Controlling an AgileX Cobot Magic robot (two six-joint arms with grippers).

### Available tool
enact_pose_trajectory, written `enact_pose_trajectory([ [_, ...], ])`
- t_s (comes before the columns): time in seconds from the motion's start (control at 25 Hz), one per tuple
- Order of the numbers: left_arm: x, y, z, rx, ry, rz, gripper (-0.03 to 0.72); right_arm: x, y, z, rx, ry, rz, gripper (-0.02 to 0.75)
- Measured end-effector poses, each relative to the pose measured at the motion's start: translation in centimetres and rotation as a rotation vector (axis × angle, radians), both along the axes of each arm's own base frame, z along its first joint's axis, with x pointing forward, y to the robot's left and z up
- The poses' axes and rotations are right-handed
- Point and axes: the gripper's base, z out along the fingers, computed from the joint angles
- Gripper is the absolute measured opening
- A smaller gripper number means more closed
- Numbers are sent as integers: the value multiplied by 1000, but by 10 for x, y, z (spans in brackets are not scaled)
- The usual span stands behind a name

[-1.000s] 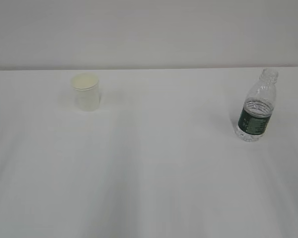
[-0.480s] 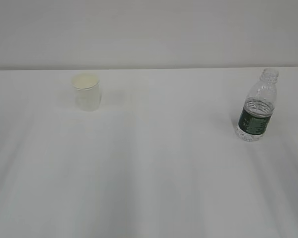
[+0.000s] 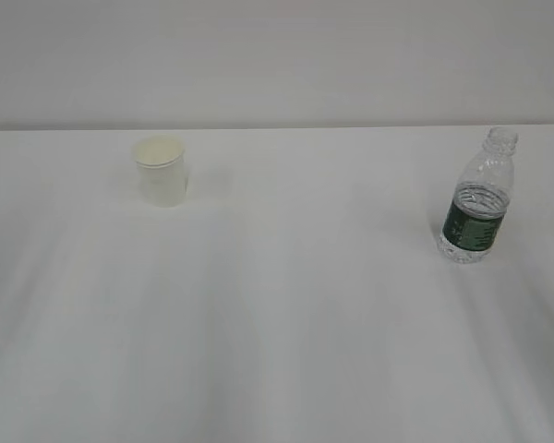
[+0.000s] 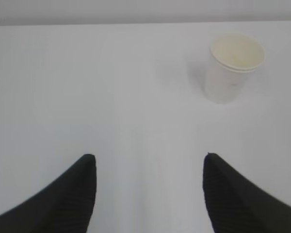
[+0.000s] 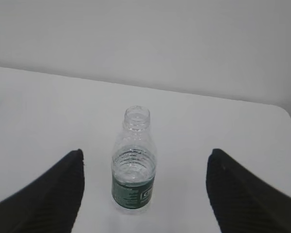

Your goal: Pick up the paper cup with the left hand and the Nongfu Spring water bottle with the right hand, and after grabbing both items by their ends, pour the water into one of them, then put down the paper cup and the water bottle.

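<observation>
On the white table (image 3: 277,305), the paper cup (image 4: 234,67) stands upright, ahead and to the right of the left hand (image 4: 148,167), whose jaws gape empty. The Nongfu Spring water bottle (image 5: 134,162) stands upright, its long axis vertical, ahead between the right hand's (image 5: 144,167) spread, empty jaws.

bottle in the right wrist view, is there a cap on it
No, the Nongfu Spring water bottle stands upright with its threaded neck open and no cap on top.
</observation>
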Motion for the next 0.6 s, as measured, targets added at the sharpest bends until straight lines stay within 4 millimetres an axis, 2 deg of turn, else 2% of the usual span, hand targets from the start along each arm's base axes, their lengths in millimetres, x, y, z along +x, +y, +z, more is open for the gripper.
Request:
enact_pose_trajectory([
  [0.16, -10, 3, -18, -7, -51, 29, 471, 3, 1, -30, 56, 4, -5, 587],
  [0.32, -18, 3, -28, -35, -86, 56, 466, 0, 2, -45, 110, -19, -11, 587],
  [0.48, -21, -11, -31, -39, -104, -8, 465, -4, 2, -68, 161, 26, -25, 587],
  [0.6, -28, -26, -41, -35, -96, -84, 456, -19, 2, -94, 184, 70, -32, 587],
])
